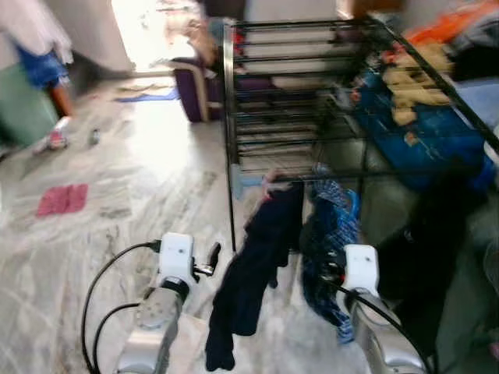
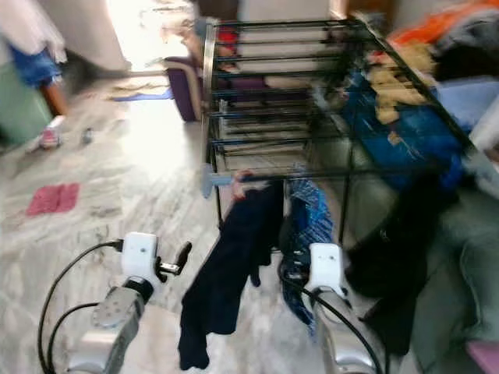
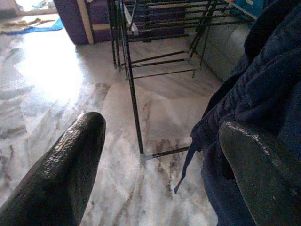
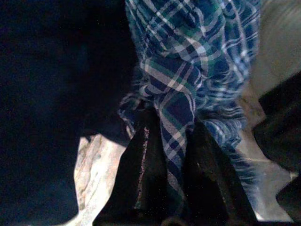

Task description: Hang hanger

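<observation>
- No hanger that I can pick out clearly; a small pale piece sits at the near-left corner of the black drying rack, and I cannot tell whether it belongs to a hanger or to the rack.
- From the rack's near front rail hang a dark navy garment and, just beside it on the right, a blue-green plaid cloth.
- My right gripper is closed narrow on the lower part of the plaid cloth; a fold of it is pinched between the two black fingers.
- My left gripper is spread wide and holds nothing; one finger lies against the navy garment, the other stands free over the marble floor.
- In the head views, both silver arms reach up from below, the left one just left of the navy garment and the right one under the plaid cloth.
- A black garment hangs from the right end of the rack's front rail; blue and orange laundry is piled past its right side.
- A red cloth lies on the floor, well apart to the left.
- Clothes, blurred, hang far left.
</observation>
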Tool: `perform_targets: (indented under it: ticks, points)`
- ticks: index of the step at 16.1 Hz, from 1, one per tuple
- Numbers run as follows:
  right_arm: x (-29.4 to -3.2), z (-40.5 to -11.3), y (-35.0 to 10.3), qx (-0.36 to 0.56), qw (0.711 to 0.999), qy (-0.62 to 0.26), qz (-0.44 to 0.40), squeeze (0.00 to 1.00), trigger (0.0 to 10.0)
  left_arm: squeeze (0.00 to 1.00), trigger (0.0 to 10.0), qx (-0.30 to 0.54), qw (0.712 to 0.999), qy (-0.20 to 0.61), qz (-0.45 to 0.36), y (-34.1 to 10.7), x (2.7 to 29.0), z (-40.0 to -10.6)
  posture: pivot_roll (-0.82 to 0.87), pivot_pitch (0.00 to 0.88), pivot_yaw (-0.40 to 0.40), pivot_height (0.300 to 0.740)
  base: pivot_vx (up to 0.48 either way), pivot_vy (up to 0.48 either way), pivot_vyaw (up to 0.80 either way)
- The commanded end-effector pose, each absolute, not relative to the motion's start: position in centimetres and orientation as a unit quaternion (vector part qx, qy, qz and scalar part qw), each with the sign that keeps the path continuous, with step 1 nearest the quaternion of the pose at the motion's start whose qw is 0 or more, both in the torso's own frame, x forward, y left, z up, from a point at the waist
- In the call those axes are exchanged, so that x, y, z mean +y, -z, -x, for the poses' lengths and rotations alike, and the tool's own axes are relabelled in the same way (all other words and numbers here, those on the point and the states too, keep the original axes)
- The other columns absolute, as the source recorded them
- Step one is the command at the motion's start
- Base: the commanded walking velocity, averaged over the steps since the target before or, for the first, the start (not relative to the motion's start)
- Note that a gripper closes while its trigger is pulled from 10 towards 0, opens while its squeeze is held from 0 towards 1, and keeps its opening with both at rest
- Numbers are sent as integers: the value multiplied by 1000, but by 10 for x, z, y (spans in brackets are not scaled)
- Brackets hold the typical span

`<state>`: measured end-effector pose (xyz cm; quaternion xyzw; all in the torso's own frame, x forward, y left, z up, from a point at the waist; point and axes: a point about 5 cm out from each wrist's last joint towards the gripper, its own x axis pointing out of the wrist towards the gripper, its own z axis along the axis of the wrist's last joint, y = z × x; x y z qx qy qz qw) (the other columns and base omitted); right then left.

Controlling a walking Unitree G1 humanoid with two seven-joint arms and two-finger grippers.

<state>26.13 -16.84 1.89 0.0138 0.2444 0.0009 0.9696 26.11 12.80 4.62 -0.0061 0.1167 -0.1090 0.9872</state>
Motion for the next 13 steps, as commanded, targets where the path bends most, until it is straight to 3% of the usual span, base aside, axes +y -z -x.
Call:
perform_targets:
  ticks: [1,8,13]
  points:
    - [-174,-268,-29,222,975,-2,-1,0,10000,0,10000,106,987,118,7,-52,123,-264,-56,0,47,740,0,0,0]
    - [-191,-278,-51,165,986,32,-1,0,10000,0,10000,107,987,115,7,-52,126,-262,-52,0,46,740,0,0,0]
    - [-194,-298,-65,160,987,-11,23,0,10000,0,10000,104,988,116,10,-54,125,-263,-50,0,41,740,0,0,0]
